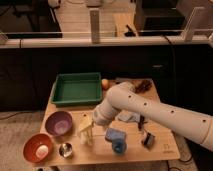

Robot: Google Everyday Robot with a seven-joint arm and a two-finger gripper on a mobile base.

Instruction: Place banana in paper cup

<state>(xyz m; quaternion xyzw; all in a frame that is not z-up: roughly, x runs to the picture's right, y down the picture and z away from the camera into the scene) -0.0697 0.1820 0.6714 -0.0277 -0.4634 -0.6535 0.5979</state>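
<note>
1. No banana shows; the pale yellow piece a little back from the front edge of the table (160,150) is the gripper. Nearer than it are one red-orange bowl (37,148), one small metal cup (65,149), one blue object (116,140) and one small black-and-white item (146,139).
2. No paper cup can be made out just beside the metal cup, on its right. I cannot tell whether there is any rim there, or a fruit's tip inside it.
3. The gripper (86,131) points down over that spot, at the end of the only arm (150,112), which reaches in from the right. I cannot tell how far open it is or whether it has any hold on the banana.
4. The coming move turns on this: whether the banana has still to be grasped.
5. One purple bowl (59,122) sits just left of the gripper. A pale flat thing (127,117) lies right of it, partly under the arm.
6. Farthest back are one green tray (77,89), one orange ball (105,83) touching the tray's right edge, and one dark item (145,85).
</note>
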